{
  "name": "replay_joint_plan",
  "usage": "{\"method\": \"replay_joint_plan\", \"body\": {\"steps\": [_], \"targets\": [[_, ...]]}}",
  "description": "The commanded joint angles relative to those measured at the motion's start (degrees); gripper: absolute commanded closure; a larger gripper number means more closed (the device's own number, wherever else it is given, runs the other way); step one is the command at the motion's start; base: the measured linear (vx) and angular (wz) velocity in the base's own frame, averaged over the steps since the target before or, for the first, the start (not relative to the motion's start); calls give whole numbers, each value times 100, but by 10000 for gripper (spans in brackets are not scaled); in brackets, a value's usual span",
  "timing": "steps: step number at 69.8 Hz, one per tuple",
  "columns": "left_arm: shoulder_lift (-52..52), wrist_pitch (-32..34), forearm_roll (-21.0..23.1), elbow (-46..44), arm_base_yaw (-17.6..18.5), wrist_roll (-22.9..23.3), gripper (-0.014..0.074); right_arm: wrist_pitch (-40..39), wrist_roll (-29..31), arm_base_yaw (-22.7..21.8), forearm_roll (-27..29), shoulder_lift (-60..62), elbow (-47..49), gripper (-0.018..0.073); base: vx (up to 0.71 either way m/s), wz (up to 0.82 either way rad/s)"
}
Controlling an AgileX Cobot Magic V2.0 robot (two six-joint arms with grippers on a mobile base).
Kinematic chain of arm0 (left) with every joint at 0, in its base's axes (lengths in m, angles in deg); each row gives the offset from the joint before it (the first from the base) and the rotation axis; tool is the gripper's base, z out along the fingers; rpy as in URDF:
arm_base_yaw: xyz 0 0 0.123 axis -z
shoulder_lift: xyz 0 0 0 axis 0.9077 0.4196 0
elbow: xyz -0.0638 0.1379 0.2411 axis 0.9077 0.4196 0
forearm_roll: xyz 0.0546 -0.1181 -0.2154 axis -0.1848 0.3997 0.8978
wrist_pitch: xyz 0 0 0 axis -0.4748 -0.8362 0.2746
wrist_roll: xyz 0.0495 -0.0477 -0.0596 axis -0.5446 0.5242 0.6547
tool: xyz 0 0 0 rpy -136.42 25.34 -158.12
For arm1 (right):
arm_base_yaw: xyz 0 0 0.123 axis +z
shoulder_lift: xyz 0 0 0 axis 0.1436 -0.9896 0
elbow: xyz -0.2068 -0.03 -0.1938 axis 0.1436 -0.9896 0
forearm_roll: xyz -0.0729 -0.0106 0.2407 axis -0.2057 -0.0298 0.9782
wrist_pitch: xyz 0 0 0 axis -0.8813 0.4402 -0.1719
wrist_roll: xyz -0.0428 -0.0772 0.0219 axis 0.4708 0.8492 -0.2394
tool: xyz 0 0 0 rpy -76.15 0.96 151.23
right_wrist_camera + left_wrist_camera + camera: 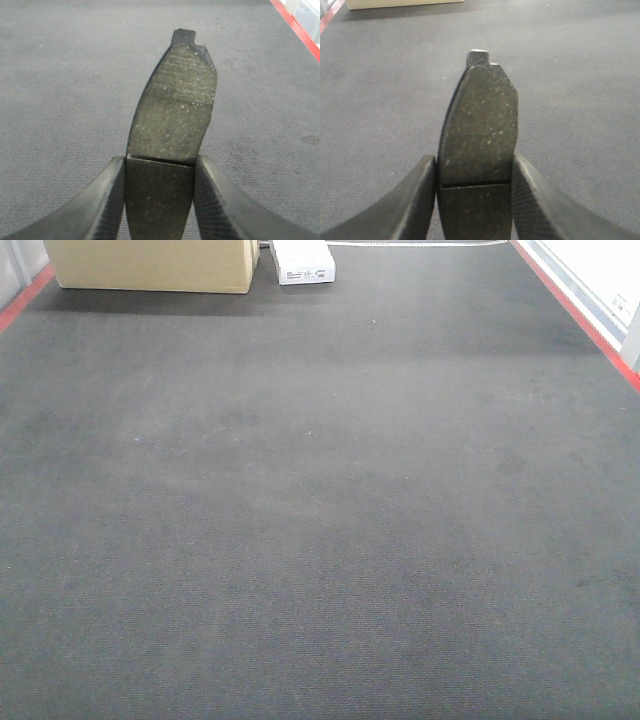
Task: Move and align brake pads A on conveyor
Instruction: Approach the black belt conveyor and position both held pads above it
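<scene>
Grey-olive left pad [479, 130] and right pad [174, 117] are pinched tight in their own jaws, tips at twelve o'clock, for laying straight on the conveyor [320, 540].

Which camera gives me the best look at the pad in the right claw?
Right wrist view: the right claw grips that pad centre-frame, friction face and groove clear. The front view shows conveyor but no pad. The left wrist view shows a different pad, in the left claw.

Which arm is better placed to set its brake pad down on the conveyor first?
Left, narrowly. Both jaws grip a pad over the conveyor, but the left brake pad sits straight, while the right brake pad leans sideways.
</scene>
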Motion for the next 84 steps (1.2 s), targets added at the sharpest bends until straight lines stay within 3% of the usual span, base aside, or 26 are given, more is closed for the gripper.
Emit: {"method": "replay_joint_plan", "body": {"steps": [1, 39, 55, 69, 84], "targets": [[55, 498, 79, -170, 11, 45, 492, -493, 43, -41, 3, -36, 184, 563, 0, 0], [55, 498, 79, -170, 11, 45, 492, -493, 43, -41, 3, -36, 184, 563, 0, 0], [72, 921, 207, -175, 11, 11, 492, -493, 43, -41, 3, -36, 184, 563, 0, 0], [986, 839, 484, -502, 11, -513, 492, -493, 43, -41, 3, -36, 184, 563, 0, 0], [2617, 686, 1513, -1384, 13, -1678, 489, -493, 43, -41, 3, -36, 184, 563, 0, 0]]}}
